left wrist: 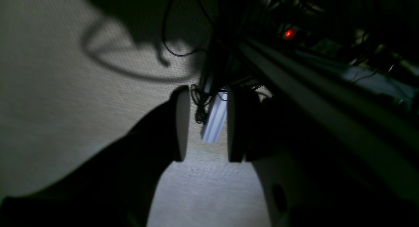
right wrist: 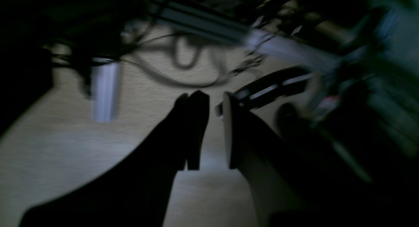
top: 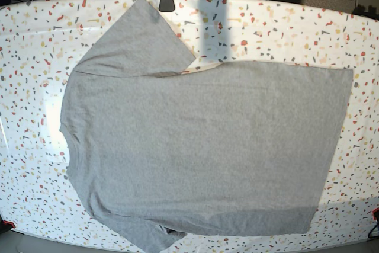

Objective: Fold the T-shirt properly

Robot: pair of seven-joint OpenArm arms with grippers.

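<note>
Grey T-shirt lies flat, plain side up, no lettering visible, covering most of speckled surface; one sleeve reaches far edge, hem toward right. Bare margins all round. Left fingers apart, empty, over carpet. Right fingers narrowly apart, empty too.

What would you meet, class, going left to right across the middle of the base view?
Bare speckled table → T-shirt, neckline end first, then the plain grey body, then its straight hem edge → bare speckled table again.
</note>
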